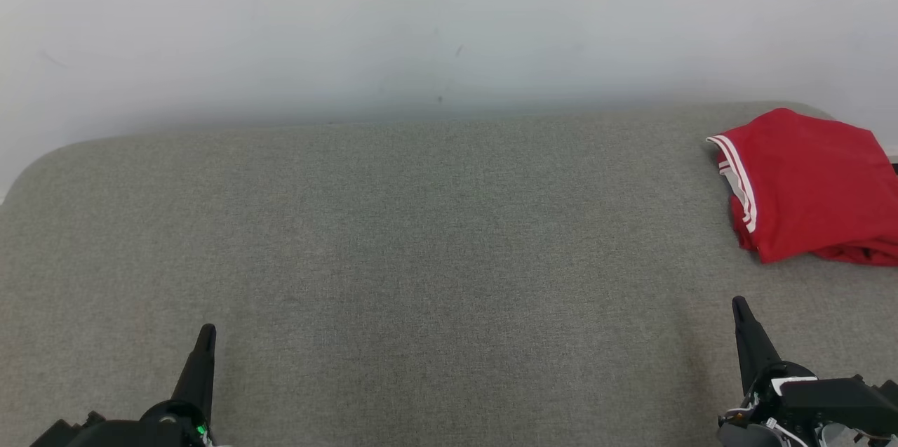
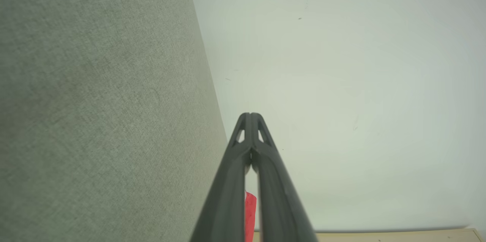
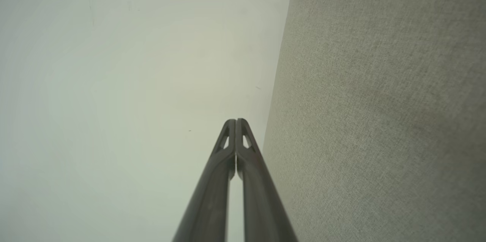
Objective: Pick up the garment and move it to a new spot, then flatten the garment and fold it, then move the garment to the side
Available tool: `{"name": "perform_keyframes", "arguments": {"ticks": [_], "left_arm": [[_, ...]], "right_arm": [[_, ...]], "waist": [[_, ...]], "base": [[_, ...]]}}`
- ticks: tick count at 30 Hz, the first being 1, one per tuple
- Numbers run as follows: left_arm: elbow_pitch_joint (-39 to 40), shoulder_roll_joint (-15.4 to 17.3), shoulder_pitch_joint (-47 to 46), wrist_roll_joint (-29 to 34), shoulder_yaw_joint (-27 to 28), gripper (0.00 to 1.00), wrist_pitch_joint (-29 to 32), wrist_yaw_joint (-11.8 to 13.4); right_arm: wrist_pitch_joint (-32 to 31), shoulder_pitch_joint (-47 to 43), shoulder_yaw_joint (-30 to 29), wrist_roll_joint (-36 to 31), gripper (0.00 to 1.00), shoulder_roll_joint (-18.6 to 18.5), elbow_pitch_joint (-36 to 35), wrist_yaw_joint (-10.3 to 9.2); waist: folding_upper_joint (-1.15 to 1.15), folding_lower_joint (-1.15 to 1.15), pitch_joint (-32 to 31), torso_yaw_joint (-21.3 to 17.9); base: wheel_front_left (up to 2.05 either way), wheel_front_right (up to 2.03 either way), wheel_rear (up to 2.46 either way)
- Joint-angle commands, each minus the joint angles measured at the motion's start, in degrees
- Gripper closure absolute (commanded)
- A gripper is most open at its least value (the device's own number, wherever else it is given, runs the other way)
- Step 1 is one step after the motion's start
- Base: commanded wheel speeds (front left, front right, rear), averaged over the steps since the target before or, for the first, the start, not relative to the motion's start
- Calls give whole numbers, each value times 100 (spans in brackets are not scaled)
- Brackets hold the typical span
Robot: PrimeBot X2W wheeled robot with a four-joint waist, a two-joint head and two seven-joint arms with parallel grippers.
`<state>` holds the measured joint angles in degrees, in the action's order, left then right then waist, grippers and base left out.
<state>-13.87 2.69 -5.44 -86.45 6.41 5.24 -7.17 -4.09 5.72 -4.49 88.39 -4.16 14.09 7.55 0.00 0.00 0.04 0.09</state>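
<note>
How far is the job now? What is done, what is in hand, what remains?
Done, it seems: the red garment lies folded at the right side of the grey surface. In hand: nothing; the left gripper and right gripper are shut, away from it. Left: apparently nothing.

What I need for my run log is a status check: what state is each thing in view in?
garment: folded, near edge slightly rumpled, lying at the right end of the surface, apart from both grippers.
left gripper: shut, fingertips together, holding nothing.
right gripper: shut, fingertips together, holding nothing.
grey surface: flat.
</note>
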Motion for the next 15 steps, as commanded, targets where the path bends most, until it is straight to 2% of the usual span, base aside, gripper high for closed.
{"name": "perform_keyframes", "arguments": {"ticks": [1, 15], "left_arm": [[-6, 32, -98, -166, 23, 100, 38, -41], [-60, 34, -139, -601, 33, 100, 161, -39]], "right_arm": [[-53, 45, -26, 121, 100, 17, -1, -11], [-158, 93, -92, 517, 100, 44, 16, -12]], "waist": [[0, 0, 0, -1], [0, 0, 2, -9]], "base": [[0, 0, 0], [0, 0, 0]]}}
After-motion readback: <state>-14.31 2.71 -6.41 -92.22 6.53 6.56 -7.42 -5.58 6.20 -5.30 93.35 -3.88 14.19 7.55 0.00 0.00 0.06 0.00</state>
